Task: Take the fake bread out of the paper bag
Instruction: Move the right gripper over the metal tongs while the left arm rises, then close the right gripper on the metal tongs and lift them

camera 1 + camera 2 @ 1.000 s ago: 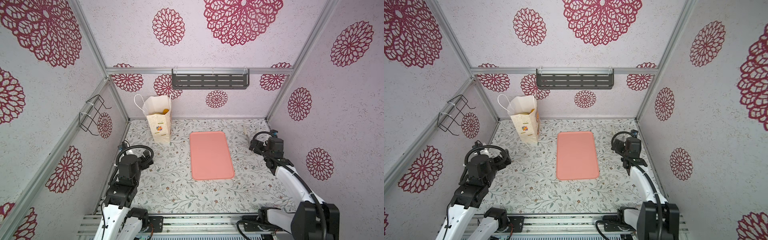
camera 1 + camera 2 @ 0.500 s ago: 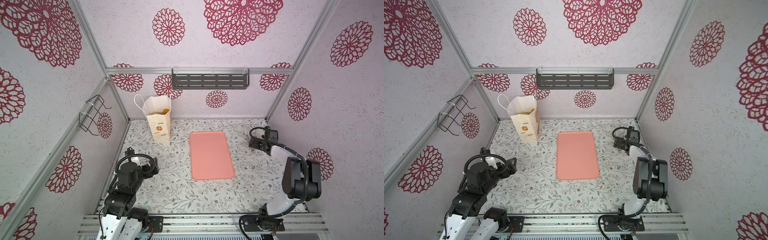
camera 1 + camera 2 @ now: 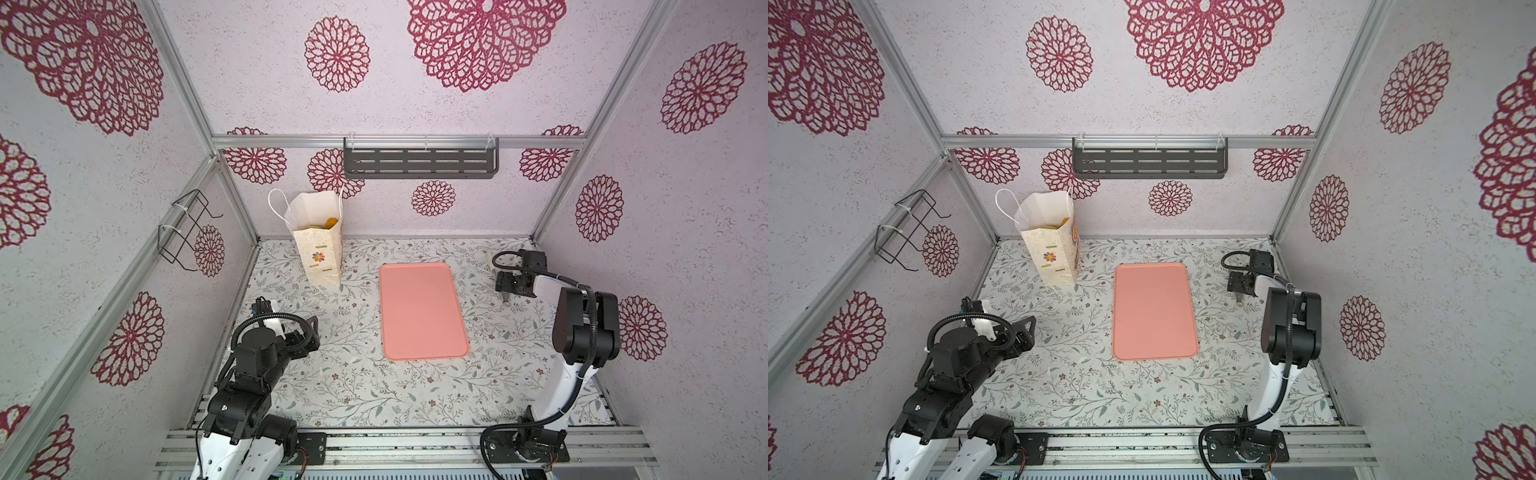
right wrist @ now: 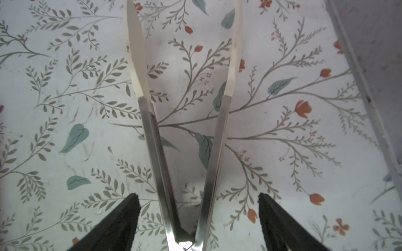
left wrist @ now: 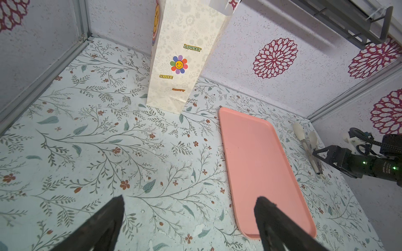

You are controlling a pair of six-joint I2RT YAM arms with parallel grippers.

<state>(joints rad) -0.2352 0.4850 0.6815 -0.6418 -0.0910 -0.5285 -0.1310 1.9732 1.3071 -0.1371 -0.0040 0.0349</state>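
**A:** Top views first. Where is the bread?

**B:** In both top views the paper bag stands upright, well ahead of the left end effector and far across from the right end effector. A little orange fake bread shows in the bag's open mouth.

**A:** And between the arms?

**B:** A pink tray lies flat on the bench.

**A:** Left wrist view?

**B:** The left end effector is spread wide, gripping nothing. The paper bag stands ahead of it. The tray runs past one finger. The tongs lie beyond the tray, just beside the right end effector.

**A:** Right wrist view?

**B:** The right end effector is spread too. Its fingers stand either side of the hinged end of the tongs, with a gap on both sides. The tongs rest on the bench in a V, with the white tips pointing away from it.
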